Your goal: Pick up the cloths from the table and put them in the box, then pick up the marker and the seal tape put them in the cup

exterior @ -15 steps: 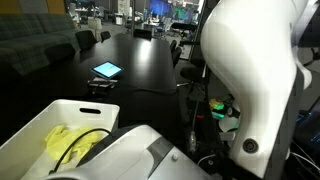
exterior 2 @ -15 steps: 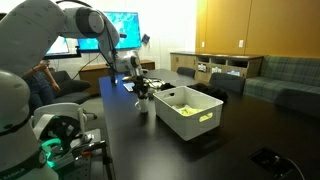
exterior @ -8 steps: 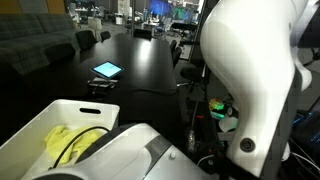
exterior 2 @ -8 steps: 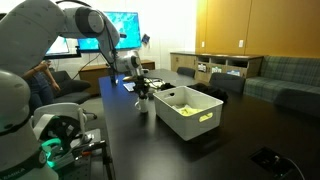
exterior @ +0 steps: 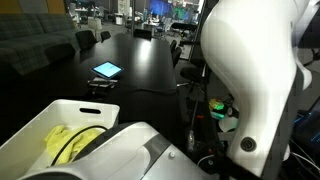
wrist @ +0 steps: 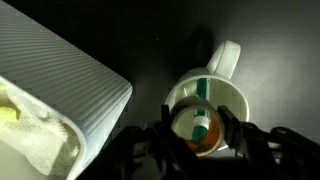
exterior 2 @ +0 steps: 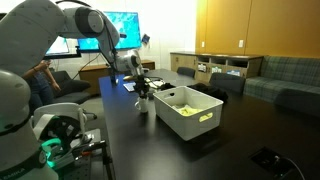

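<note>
White cup (wrist: 226, 58) stands on the dark counter (wrist: 120, 30) just beside the box (wrist: 70, 80), with a green marker (wrist: 203, 90) inside it. Directly over its mouth the gripper (wrist: 198, 135), half closed, pinches the seal tape (wrist: 200, 127) between its fingers. Cloths (wrist: 35, 140) lie in the box.

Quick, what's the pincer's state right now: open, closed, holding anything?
The pincer: closed on the seal tape roll, held over the mouth of the white cup, with the green marker inside it.
</note>
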Tool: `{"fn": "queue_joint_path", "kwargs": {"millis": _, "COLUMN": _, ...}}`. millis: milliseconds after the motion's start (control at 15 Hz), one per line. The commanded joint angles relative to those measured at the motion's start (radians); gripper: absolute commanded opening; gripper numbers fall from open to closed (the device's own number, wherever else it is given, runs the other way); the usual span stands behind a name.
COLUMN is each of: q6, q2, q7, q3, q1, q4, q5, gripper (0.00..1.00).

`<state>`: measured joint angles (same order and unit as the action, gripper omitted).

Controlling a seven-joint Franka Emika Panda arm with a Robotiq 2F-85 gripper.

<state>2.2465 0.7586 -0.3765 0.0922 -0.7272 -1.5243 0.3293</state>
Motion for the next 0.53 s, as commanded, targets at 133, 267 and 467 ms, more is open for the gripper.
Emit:
{"fn": "queue_joint_path", "kwargs": {"millis": 133, "q6": -0.016, "q2": 0.0, "q7": 0.003, "q3": -0.012, "q1": -0.013, "q4": 0.023, "q5": 0.004, "gripper": 0.82}}
{"fn": "queue_joint_path", "kwargs": {"millis": 267, "q6": -0.011, "q2": -0.013, "q7": -0.001, "q3": -0.013, "q1": -0.015, "q4": 0.011, "q5": 0.007, "gripper": 0.98}}
{"fn": "queue_joint_path", "kwargs": {"millis": 467, "q6": -0.004, "q2": -0.04, "q7": -0.008, "q3": -0.014, "q1": -0.017, "q4": -0.014, "q5": 0.011, "gripper": 1.0}}
